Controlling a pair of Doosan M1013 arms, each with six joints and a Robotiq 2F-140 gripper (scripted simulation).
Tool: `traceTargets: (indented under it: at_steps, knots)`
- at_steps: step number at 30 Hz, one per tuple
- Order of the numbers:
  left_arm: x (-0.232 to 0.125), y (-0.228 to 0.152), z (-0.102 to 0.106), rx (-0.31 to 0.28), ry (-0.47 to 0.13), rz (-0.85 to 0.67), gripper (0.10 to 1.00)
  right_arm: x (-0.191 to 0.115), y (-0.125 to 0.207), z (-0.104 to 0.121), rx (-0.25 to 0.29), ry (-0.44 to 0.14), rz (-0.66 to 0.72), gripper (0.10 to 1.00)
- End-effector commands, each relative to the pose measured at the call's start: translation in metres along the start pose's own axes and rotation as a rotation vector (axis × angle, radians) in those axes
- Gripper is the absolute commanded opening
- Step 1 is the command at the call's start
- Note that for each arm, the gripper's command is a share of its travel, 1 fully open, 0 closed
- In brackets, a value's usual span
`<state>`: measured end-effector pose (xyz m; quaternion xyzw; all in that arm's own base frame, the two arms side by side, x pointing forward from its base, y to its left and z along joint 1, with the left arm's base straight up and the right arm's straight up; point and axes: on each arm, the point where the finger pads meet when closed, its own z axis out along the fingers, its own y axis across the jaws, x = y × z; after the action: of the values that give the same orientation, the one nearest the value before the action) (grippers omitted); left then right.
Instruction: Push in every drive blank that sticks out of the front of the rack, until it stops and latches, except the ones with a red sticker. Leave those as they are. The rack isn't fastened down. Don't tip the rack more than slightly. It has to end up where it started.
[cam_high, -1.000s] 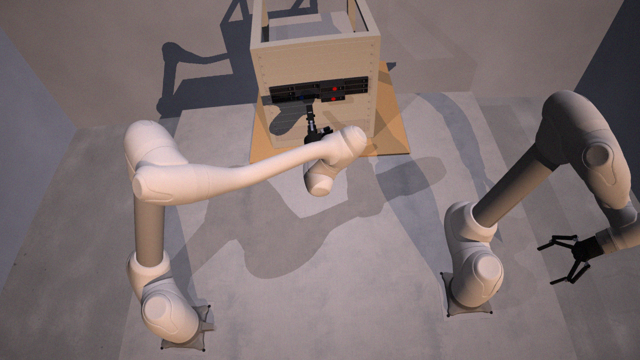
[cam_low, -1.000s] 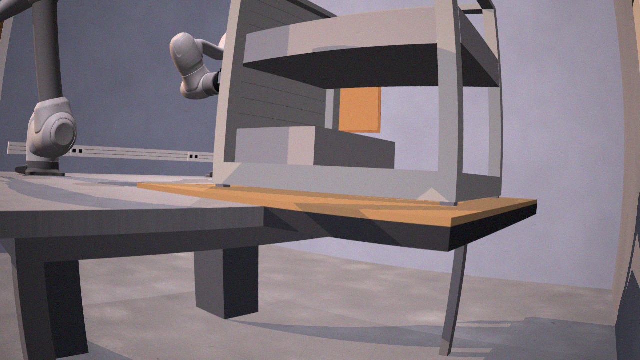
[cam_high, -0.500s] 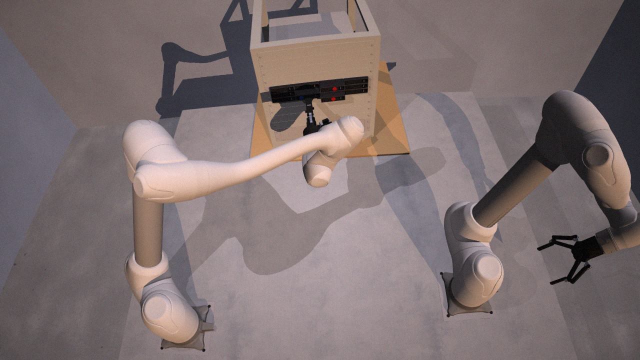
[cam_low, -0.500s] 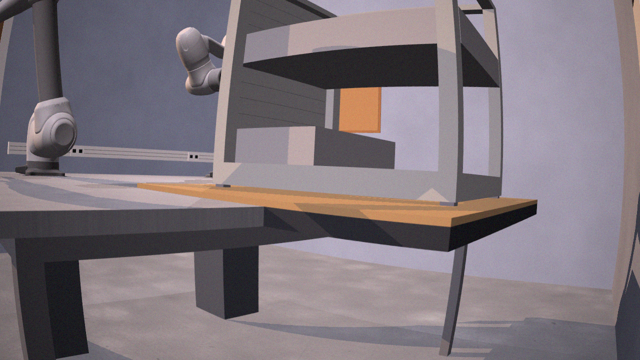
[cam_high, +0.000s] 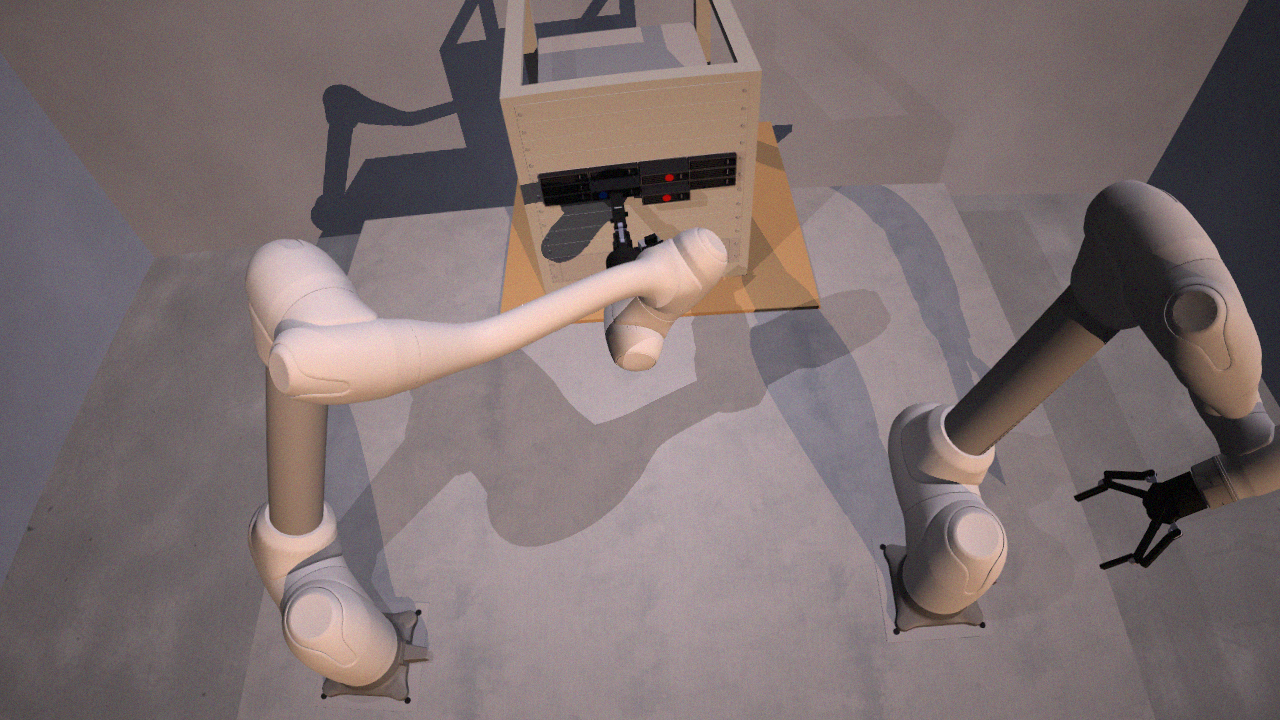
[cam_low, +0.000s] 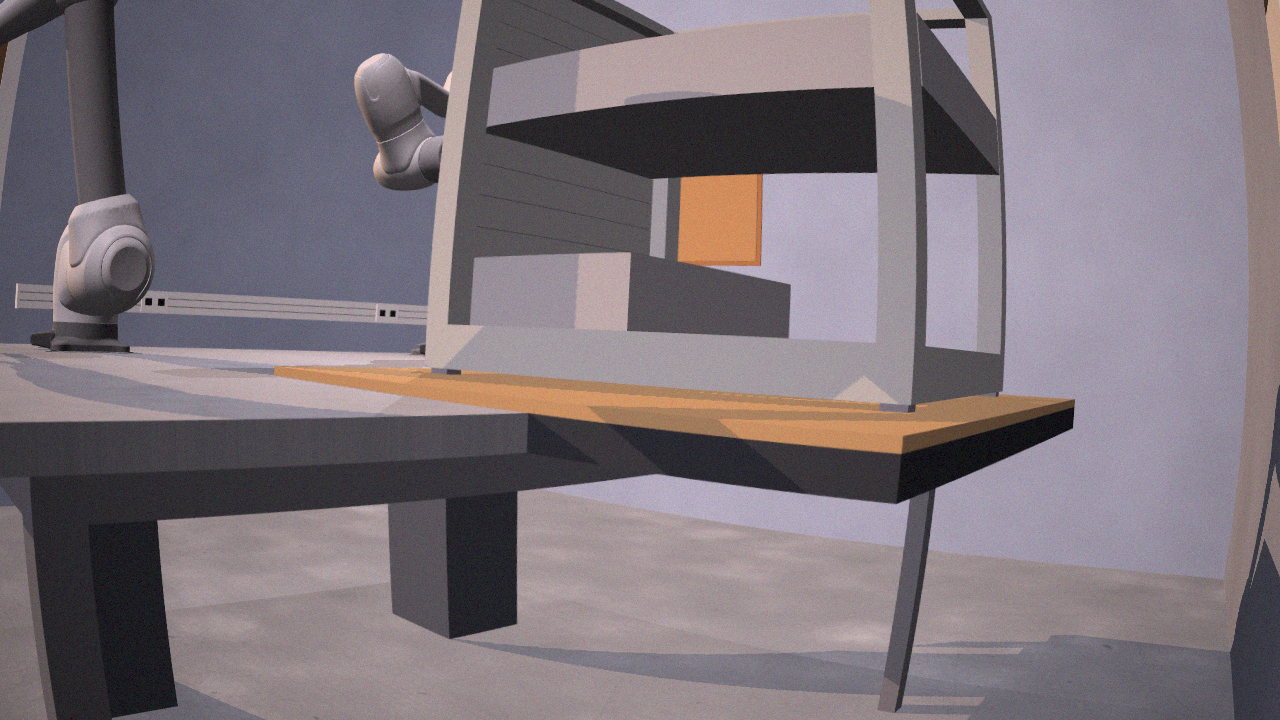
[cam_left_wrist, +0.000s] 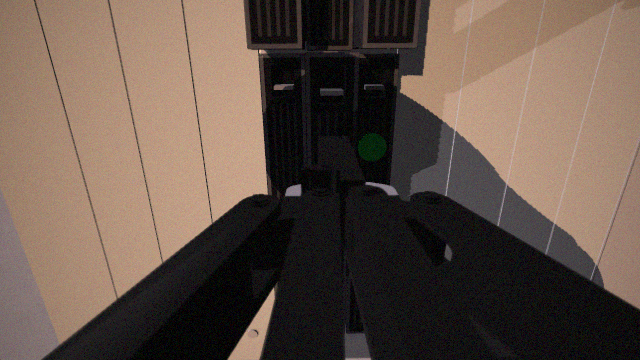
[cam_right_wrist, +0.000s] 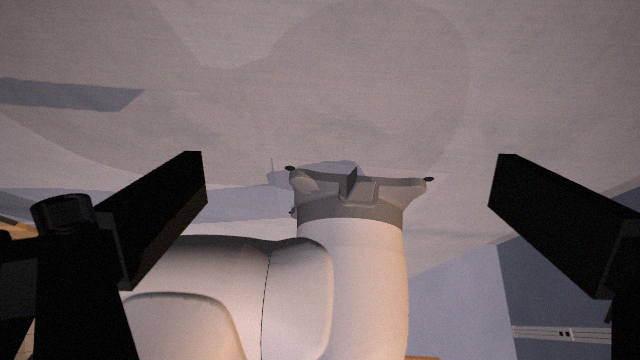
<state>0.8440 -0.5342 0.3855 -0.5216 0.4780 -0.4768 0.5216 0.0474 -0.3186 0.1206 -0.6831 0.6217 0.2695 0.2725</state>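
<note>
The drive blanks (cam_high: 712, 168) (cam_left_wrist: 331, 112) are sitting in a dark band across the front of the rack (cam_high: 626, 116) (cam_low: 897, 268), which is standing upright on an orange board (cam_high: 787, 259) (cam_low: 984, 420). Two blanks are showing red stickers (cam_high: 669, 177); a green dot (cam_left_wrist: 372, 147) is marking another in the left wrist view. The left end effector (cam_high: 617, 198) (cam_left_wrist: 332, 160) is pointing at the middle of the band, its fingers together with nothing between them; whether it is touching a blank is unclear. The right end effector (cam_high: 1109, 530) (cam_right_wrist: 347, 179) is waiting well apart from the rack, fingers spread wide.

An off-centre push could catch a neighbouring blank, even a red-stickered one. Pushing on after a blank stops could slide or tip the unfastened rack, while easing off too soon could leave it unlatched.
</note>
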Motion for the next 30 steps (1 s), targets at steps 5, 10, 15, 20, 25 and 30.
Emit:
traceTargets:
  at_steps: [5, 10, 15, 20, 25, 30]
  knots:
    - [0.0, -0.0015, 0.0, 0.001, 0.0, -0.001, 0.099, 0.0, -0.0001, -0.0005, 0.0, 0.001, 0.0, 1.0]
    - [0.0, -0.0015, 0.0, 0.001, 0.0, -0.001, 0.099, 0.0, -0.0001, -0.0005, 0.0, 0.001, 0.0, 1.0]
    - [0.0, -0.0015, 0.0, 0.001, 0.0, -0.001, 0.099, 0.0, -0.0001, -0.0005, 0.0, 0.001, 0.0, 1.0]
    - [0.0, -0.0015, 0.0, 0.001, 0.0, -0.001, 0.099, 0.0, -0.0001, -0.0005, 0.0, 0.001, 0.0, 1.0]
    - [0.0, -0.0015, 0.0013, 0.001, 0.0, -0.001, 0.099, 0.0, -0.0001, -0.0005, 0.0, 0.001, 0.0, 1.0]
    - [-0.0001, -0.0016, 0.0087, 0.001, 0.0, -0.001, 0.099, 0.0, -0.0001, -0.0005, 0.0, 0.001, 0.0, 1.0]
